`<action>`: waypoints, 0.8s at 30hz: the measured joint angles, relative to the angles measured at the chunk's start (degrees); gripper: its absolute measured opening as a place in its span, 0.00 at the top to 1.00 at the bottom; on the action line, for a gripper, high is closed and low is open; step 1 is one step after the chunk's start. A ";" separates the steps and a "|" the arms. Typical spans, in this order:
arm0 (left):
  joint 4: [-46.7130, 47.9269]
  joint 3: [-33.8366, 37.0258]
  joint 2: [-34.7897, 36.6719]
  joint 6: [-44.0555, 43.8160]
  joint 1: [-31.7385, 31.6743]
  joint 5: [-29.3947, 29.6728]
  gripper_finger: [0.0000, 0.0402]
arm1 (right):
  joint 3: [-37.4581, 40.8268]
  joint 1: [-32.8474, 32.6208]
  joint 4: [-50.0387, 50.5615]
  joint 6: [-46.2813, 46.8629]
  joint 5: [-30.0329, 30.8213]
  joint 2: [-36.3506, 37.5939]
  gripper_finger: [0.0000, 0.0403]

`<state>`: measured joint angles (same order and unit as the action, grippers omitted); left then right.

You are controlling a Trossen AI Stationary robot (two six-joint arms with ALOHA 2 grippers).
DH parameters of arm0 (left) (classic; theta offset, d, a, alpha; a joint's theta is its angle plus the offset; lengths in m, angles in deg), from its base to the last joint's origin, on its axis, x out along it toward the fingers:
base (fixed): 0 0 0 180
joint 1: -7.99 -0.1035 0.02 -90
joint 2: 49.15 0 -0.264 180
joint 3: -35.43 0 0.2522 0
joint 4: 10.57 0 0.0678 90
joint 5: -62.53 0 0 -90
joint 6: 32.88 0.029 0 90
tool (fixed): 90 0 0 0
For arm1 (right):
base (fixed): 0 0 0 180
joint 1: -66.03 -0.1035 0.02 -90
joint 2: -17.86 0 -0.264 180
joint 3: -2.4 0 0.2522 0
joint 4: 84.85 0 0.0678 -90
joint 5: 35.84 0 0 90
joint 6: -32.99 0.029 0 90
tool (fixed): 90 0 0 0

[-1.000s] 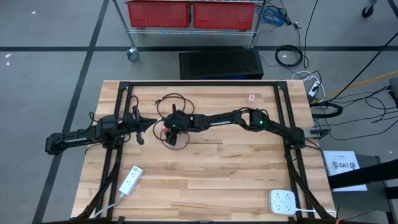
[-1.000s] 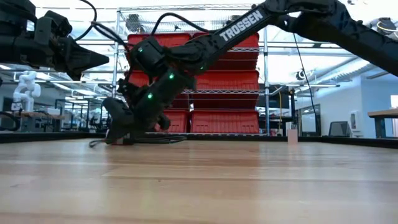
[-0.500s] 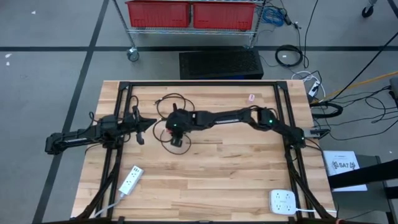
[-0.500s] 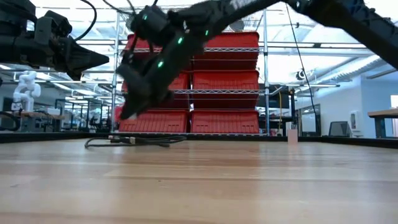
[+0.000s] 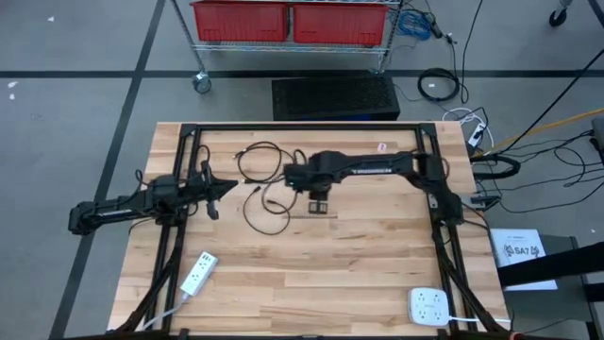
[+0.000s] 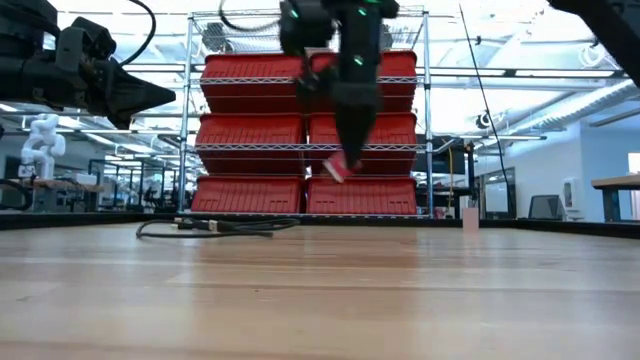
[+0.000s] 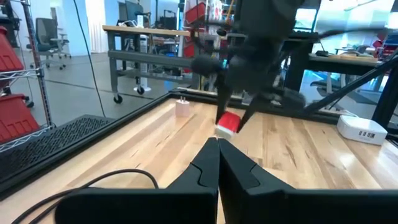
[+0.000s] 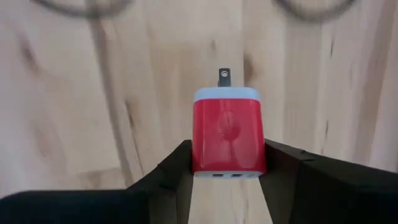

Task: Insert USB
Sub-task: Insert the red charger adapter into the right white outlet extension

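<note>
Right gripper (image 5: 318, 200) near the centre of the high view, slightly above the middle of the wooden table (image 5: 311, 283), arm reaching in from the right edge. Fingers (image 8: 168, 171) clamped on either side of a red USB wall charger (image 8: 228, 137), seen head-on in the right wrist view: red body, pale blue end cap with a metal prong pointing toward the top of that frame, two small ports along the lower edge. In the low view, the same red charger (image 6: 337, 168) hanging clear of the tabletop at frame centre, tilted, below the dark gripper coming down from the top. In the left wrist view, charger (image 7: 228, 122) visible at mid-frame under the other arm's gripper, above the wood.

Black USB cable (image 5: 260, 179) lying loose on the table, left of the right gripper in the high view, looping across the upper-left-centre of the board; in the low view, stretched flat along the far table edge at left of centre (image 6: 215, 227). Apart from the charger, not touching it.

Left gripper (image 5: 213, 189) at the left-middle of the high view, held above the table, fingers pressed together with nothing between them; closed tips (image 7: 217, 155) meeting at the lower centre of the left wrist view.

White power strip (image 5: 196, 273) at lower left of the high view, white multi-outlet block (image 5: 433, 307) at lower right. Small pink item (image 5: 381, 148) near the upper right of the table. Red bins (image 6: 300, 130) on a wire rack behind, in the low view.
</note>
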<state>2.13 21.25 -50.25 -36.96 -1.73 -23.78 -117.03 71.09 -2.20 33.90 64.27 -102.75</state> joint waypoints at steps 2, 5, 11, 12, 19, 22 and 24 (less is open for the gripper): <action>0.00 0.00 -0.02 0.00 -0.01 -0.01 1.00 | 8.00 0.05 -5.13 0.90 -3.17 3.21 0.71; -0.02 0.01 0.00 0.00 0.00 -0.01 1.00 | 22.88 -0.30 -19.37 3.80 -9.87 10.17 0.71; -0.21 0.00 0.00 0.00 -0.01 0.01 1.00 | 51.93 -1.79 -60.98 18.39 -25.13 21.04 0.71; -0.51 0.01 0.00 0.00 0.00 0.01 1.00 | 55.45 -2.20 -66.11 21.04 -25.59 21.60 0.71; -1.83 -0.01 -0.01 0.48 -0.02 -0.15 1.00 | 68.01 -4.43 -84.56 31.95 -25.19 22.09 0.71; -2.05 0.00 0.00 1.36 -0.02 -1.78 0.99 | 68.48 -4.75 -86.01 32.33 -24.20 22.06 0.69; -2.17 -0.01 0.00 1.39 -0.01 -4.36 0.97 | 68.64 -4.76 -87.13 32.33 -23.67 21.88 0.59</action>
<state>-0.04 21.24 -50.25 -35.56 -1.74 -28.14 -48.39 66.32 -89.33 66.23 40.60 -80.87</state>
